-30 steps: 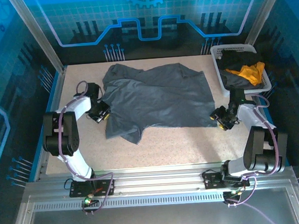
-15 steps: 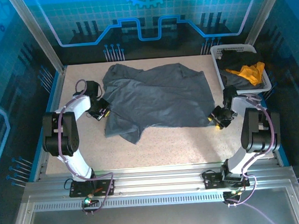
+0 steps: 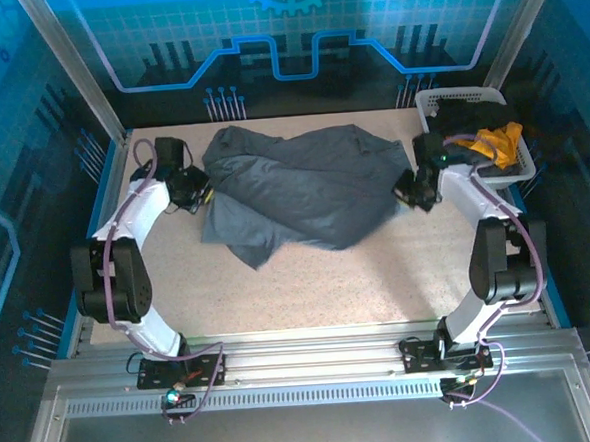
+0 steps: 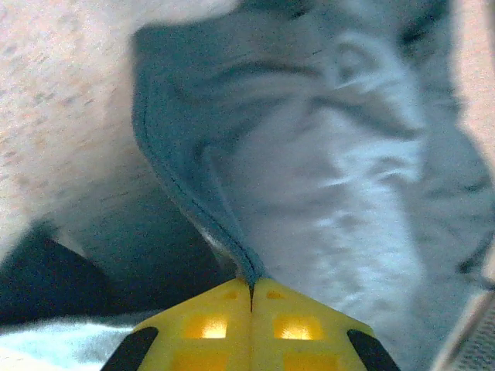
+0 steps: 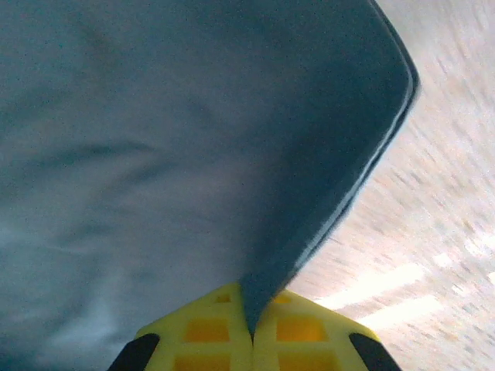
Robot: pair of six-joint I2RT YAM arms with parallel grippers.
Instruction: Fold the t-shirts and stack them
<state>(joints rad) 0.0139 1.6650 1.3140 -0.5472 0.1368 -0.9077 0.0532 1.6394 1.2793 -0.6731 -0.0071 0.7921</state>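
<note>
The right gripper (image 5: 251, 309) has just pressed shut on a hem corner of the grey t-shirt (image 3: 303, 185) and carried it up and away from the bases. The left gripper (image 4: 251, 290) stays pinched on the opposite hem. This looks like the first fold starting. Both arms reach forward, with the cloth sagging between them.

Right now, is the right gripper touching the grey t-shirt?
Touching. In the right wrist view the right gripper is shut on the edge of the grey t-shirt, with the cloth pinched between its yellow jaws.
</note>
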